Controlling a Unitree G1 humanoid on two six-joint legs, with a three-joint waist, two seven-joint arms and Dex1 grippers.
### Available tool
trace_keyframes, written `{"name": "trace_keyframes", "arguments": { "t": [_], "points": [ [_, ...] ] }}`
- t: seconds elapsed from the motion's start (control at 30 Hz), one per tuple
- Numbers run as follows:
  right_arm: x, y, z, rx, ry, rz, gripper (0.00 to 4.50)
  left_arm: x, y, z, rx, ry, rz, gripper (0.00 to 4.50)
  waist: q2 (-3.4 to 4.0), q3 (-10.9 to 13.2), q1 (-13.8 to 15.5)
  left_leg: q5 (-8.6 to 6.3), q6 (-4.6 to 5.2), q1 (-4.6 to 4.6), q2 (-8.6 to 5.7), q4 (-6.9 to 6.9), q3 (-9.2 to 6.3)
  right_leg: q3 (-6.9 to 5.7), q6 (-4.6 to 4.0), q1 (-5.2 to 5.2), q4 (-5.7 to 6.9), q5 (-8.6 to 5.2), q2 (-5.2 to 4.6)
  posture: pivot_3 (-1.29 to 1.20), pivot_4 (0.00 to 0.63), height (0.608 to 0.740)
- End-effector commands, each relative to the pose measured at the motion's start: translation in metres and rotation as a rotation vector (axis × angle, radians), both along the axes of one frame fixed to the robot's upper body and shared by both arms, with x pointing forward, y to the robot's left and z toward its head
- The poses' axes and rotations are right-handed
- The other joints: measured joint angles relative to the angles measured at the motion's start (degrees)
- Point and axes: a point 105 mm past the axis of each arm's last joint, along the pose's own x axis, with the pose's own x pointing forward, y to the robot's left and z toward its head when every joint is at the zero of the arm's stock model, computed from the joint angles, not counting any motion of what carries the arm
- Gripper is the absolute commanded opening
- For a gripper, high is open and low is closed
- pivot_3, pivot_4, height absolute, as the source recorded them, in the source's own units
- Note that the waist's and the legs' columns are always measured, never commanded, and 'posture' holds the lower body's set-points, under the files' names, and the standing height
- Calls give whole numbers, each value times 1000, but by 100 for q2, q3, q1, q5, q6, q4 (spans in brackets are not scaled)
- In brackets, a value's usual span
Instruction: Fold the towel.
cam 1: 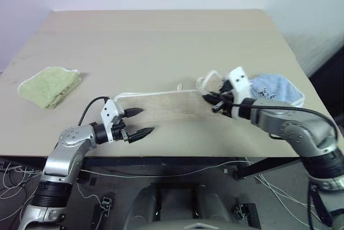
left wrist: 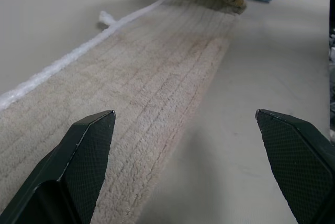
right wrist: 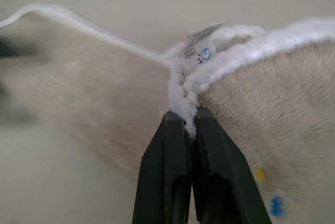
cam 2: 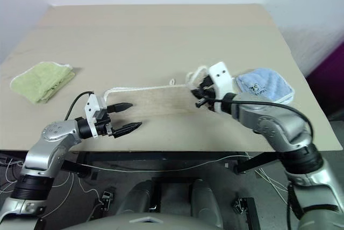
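A: Status?
B: My right gripper point(right wrist: 189, 122) is clamped on the towel point(cam 1: 161, 106) corner's white edging, lifted off the table point(cam 1: 161, 42). Left gripper point(cam 1: 141, 122) spread wide, hovering at the towel's other end.

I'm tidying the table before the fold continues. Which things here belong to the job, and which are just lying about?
Job:
- beige towel
- right gripper, shut on its corded edge
- left gripper, open

Lying about:
- green towel
- blue towel
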Motion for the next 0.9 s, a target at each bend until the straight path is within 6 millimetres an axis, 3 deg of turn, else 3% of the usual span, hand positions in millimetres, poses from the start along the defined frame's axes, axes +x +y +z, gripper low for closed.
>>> {"name": "trace_keyframes", "arguments": {
  "t": [0.03,0.23,0.47,0.6,0.77,0.9],
  "points": [
    [3,22,-4,-41,-36,78,19,-3,-3,9,-12,-46,4,4500,0,0,-3,0,0,0,0,0,-1,0,0,0,0,0,0,0,150,740],
    [1,42,-18,-45,-5,152,19,-9,-3,7,-21,-39,25,4500,0,0,6,0,-1,-1,-2,-2,-3,1,-1,-2,0,0,-4,0,150,740],
    [-6,49,-29,-31,37,196,19,-14,-1,5,-25,-29,43,4500,0,0,-2,-1,-2,-1,-2,-5,-4,2,-1,-4,-1,0,-4,0,150,740],
    [-8,53,-21,16,28,206,1054,-16,3,7,-50,-21,62,4500,0,0,-7,-1,-2,-1,-2,-5,-4,2,-1,-5,-1,0,-5,0,150,740],
    [-17,40,4,96,-35,214,2753,-19,12,18,-164,4,134,4500,0,0,6,-1,-2,-2,-3,-6,-6,1,-1,-5,-2,0,-9,0,150,740],
    [-13,24,21,157,-93,167,2753,-24,23,21,-239,39,218,4500,1,0,-3,-1,-2,-1,-3,-8,-6,1,-1,-3,-4,0,-10,0,150,740]
  ]
}}
